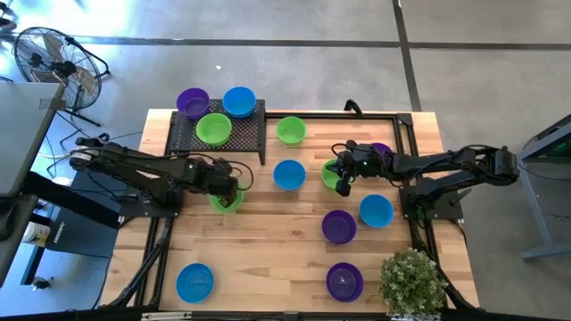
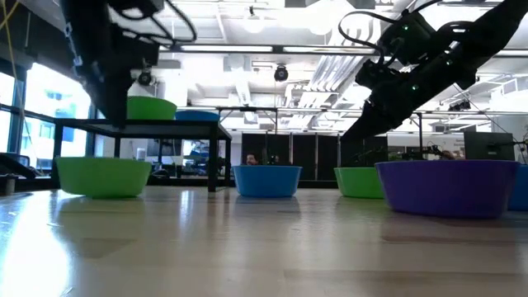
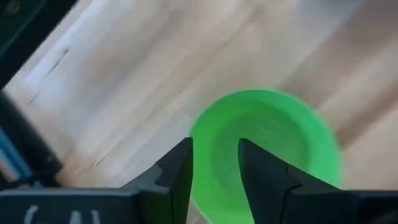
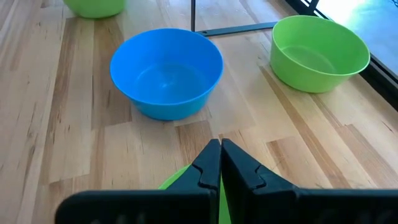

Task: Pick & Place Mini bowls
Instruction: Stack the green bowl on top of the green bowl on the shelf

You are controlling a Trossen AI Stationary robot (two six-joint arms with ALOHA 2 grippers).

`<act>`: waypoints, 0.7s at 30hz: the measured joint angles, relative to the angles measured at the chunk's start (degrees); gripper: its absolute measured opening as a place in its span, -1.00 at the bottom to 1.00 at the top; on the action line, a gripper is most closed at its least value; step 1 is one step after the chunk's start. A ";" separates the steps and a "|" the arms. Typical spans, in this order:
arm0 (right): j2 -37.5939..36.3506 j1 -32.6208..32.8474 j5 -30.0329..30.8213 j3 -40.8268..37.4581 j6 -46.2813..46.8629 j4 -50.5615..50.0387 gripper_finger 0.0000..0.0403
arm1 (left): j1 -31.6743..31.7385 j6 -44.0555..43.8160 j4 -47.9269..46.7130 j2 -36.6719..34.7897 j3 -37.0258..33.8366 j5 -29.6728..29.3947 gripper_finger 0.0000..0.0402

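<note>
The left claw [image 3: 214,171] hovers above a green bowl [image 3: 273,146] on the wooden surface [image 1: 268,223], its fingers parted. The right claw [image 4: 220,163] is shut above what seems to be another green bowl, near a blue bowl [image 4: 166,71]. Three bowls sit on the rack [image 1: 250,134]; others are scattered about.

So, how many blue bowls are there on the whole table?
4 blue bowls: one on the black rack, one mid-table, one toward the right, one at the front left corner. The arms may hide others.
</note>
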 joint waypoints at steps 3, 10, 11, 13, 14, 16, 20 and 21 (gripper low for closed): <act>0.00 0.00 -0.02 0.00 -0.02 -0.04 -0.99 | -3.36 3.73 3.71 -0.02 0.55 0.42 -0.51; 0.00 0.00 -0.02 0.00 -0.07 0.08 -0.99 | -10.58 9.37 10.87 -0.02 0.55 -1.31 -0.81; 0.00 0.00 -0.02 0.00 -0.07 0.14 -0.99 | -10.91 9.39 11.41 -0.02 0.55 -0.99 -0.84; 0.00 0.00 0.00 0.00 -0.02 0.22 -1.00 | -11.45 9.08 12.29 -0.02 0.55 -0.37 -0.87; 0.00 0.00 0.00 0.00 -0.02 0.22 -1.00 | -11.66 8.98 12.75 -0.02 0.55 0.41 -0.87; 0.00 0.00 0.00 0.00 0.05 0.24 -0.99 | -11.81 8.89 13.38 -0.02 0.55 2.56 -0.83; 0.00 0.00 0.00 0.02 0.37 0.33 -1.00 | -11.73 8.65 15.05 2.48 0.59 6.50 -0.64; 0.00 0.00 0.00 0.02 0.35 0.31 -1.00 | -11.72 8.65 15.05 3.25 0.55 7.22 -0.57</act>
